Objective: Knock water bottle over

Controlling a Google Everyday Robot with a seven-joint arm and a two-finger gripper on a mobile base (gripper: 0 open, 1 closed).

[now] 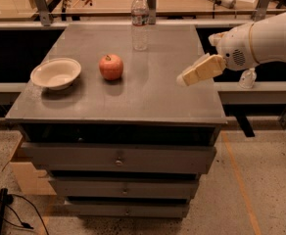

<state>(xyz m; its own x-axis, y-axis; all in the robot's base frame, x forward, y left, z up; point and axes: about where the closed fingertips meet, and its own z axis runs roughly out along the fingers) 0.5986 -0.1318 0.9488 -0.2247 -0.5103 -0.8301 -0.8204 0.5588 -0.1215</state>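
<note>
The water bottle [139, 22] stands upright near the far edge of the grey cabinet top [148, 89], a clear ribbed bottle with a dark label band. My gripper [184, 79] reaches in from the right on a white arm and hangs above the right part of the top, well in front of and to the right of the bottle, touching nothing.
A red apple [111, 66] sits left of centre and a white bowl [56, 73] near the left edge. A small whitish pump-top bottle [247, 78] stands on the ledge to the right, behind the arm. A cluttered workbench lies beyond the cabinet.
</note>
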